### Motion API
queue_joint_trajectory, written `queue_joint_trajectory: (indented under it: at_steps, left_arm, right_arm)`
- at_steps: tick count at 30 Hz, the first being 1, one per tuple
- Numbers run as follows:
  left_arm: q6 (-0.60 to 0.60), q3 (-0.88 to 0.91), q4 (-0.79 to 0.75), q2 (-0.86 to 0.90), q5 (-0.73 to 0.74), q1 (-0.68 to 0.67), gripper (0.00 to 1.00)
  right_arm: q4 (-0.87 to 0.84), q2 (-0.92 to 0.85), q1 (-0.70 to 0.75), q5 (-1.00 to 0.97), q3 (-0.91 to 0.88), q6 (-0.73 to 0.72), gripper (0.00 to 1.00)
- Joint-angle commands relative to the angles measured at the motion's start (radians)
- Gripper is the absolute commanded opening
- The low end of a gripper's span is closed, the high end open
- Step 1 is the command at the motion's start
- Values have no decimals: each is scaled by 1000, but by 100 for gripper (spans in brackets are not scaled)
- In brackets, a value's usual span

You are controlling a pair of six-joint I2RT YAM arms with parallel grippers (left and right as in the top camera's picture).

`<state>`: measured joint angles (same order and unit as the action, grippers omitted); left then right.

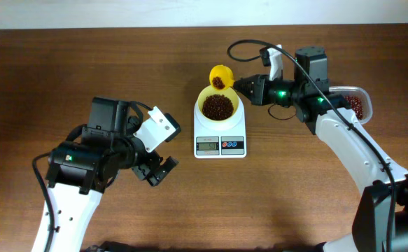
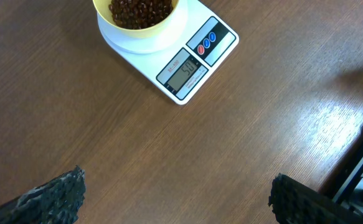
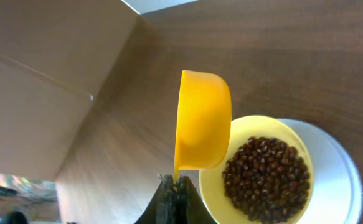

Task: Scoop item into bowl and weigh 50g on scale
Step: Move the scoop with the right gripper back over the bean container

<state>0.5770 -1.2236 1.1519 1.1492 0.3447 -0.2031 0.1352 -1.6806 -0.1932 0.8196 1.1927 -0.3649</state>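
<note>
The pale yellow bowl [image 1: 218, 106] stands on the white scale [image 1: 220, 138] and holds many dark red-brown beans [image 1: 217, 106]. The scale's display [image 2: 184, 73] is lit. My right gripper [image 1: 240, 85] is shut on the handle of a bright yellow scoop [image 1: 220, 75], held just behind the bowl's far rim with a few beans in it. In the right wrist view the scoop [image 3: 201, 120] hangs beside the bowl [image 3: 260, 171]. My left gripper [image 1: 157, 170] is open and empty over the bare table, left of the scale.
A clear plastic tub [image 1: 355, 103] with more beans sits at the far right, partly behind my right arm. The wooden table [image 1: 120, 63] stretches to the left and front. A cable loops above the right arm.
</note>
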Motion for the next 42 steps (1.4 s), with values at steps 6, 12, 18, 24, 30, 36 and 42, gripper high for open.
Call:
queue_joint_trajectory:
  at_steps: [6, 12, 18, 24, 30, 36, 42]
  left_arm:
    - [12, -18, -2, -5, 15, 5, 99]
    - [12, -18, -2, -5, 15, 5, 99]
    - [12, -18, -2, -5, 15, 5, 99]
    - [12, -18, -2, -5, 15, 5, 99]
    - [12, -18, -1, -5, 15, 5, 99]
    - [12, -18, 0, -5, 14, 5, 98]
    - [12, -18, 2, -5, 15, 5, 99]
  right_arm:
    - [16, -9, 201, 188, 2, -114, 4]
    - [274, -9, 460, 191, 2, 135, 4]
    - [568, 48, 645, 190, 2, 417, 4]
    - [583, 266, 757, -142, 2, 422, 4]
    - [578, 243, 680, -411, 0, 466, 4]
    - [496, 221, 509, -724, 1, 468, 4]
    - [489, 221, 373, -999, 11, 555, 4]
